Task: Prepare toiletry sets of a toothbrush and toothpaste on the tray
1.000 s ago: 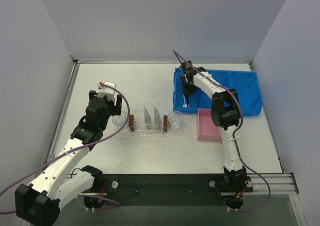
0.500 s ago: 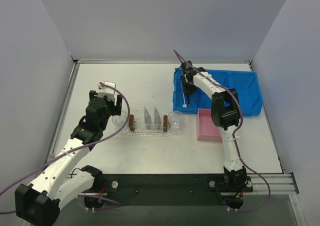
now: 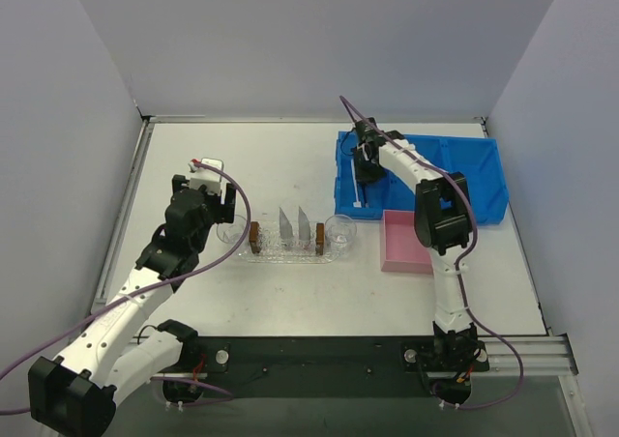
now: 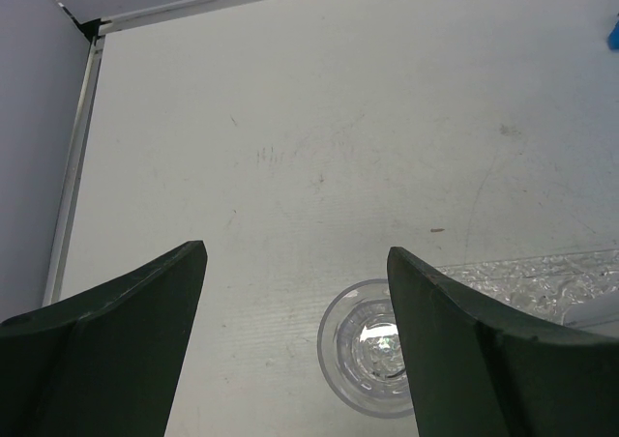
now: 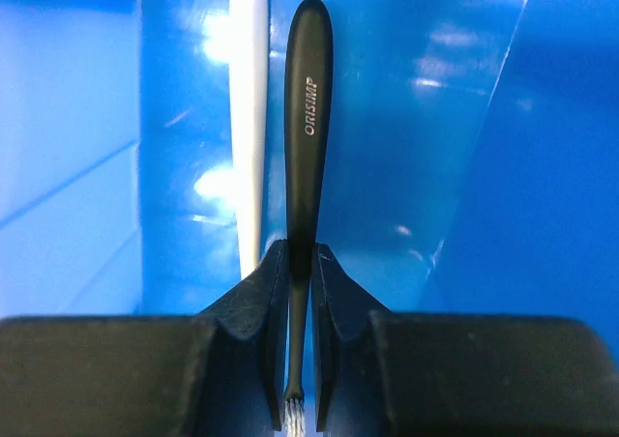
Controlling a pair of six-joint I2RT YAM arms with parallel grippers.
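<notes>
The right gripper [image 5: 302, 255] is clamped on the thin neck of the black toothbrush [image 5: 308, 118], down in the bin [image 5: 435, 166], with the white toothbrush [image 5: 250, 108] just beside it. Light, stiff and slick, it could well pivot in so narrow a grip. The bin wall stands between it and the tray [image 3: 290, 251], near whose end the left gripper [image 4: 295, 253] hangs wide open.
</notes>
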